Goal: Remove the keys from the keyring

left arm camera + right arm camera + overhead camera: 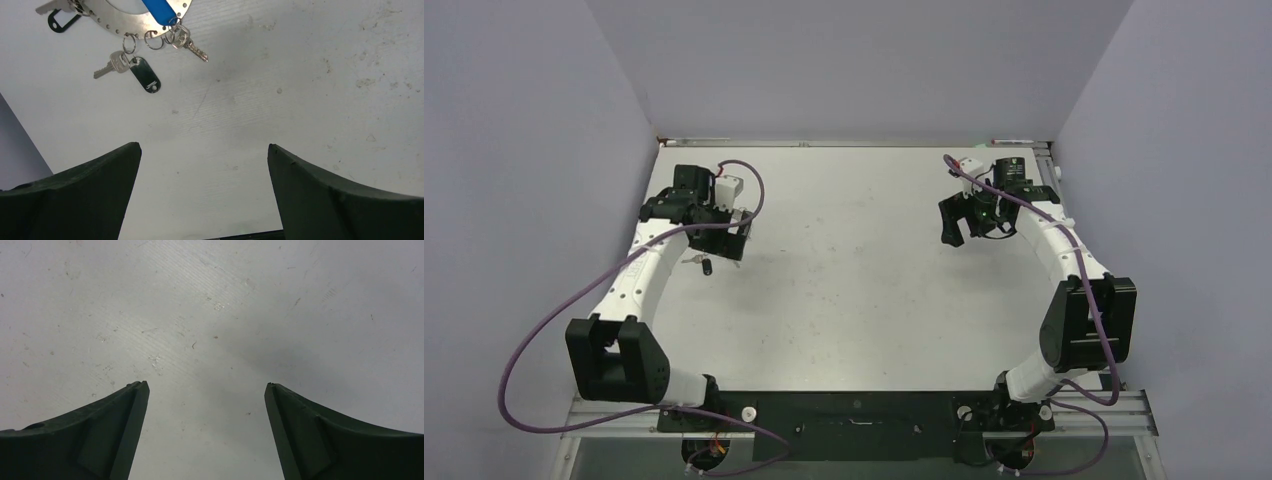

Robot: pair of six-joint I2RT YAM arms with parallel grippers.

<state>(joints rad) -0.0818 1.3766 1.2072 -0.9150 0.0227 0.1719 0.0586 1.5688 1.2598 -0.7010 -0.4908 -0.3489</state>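
The keyring (pixel 120 22) is a flat grey metal ring with small holes along its rim, cut off by the top edge of the left wrist view. Small split rings hang from it with silver keys (pixel 112 64) (pixel 194 48), a black tag (pixel 145 74), a blue tag (pixel 159 10) and another black tag (pixel 61 21). My left gripper (pixel 204 147) is open and empty, above the table just short of the ring. In the top view the left gripper (pixel 727 238) hides most of the ring; a key and black tag (pixel 704 264) show beside it. My right gripper (pixel 206 385) is open and empty over bare table, far right (pixel 956 222).
The white table (pixel 854 290) is scuffed and walled by grey panels on three sides. A purple cable (pixel 544 340) loops off the left arm past the table's left edge. The arm bases stand at the near edge.
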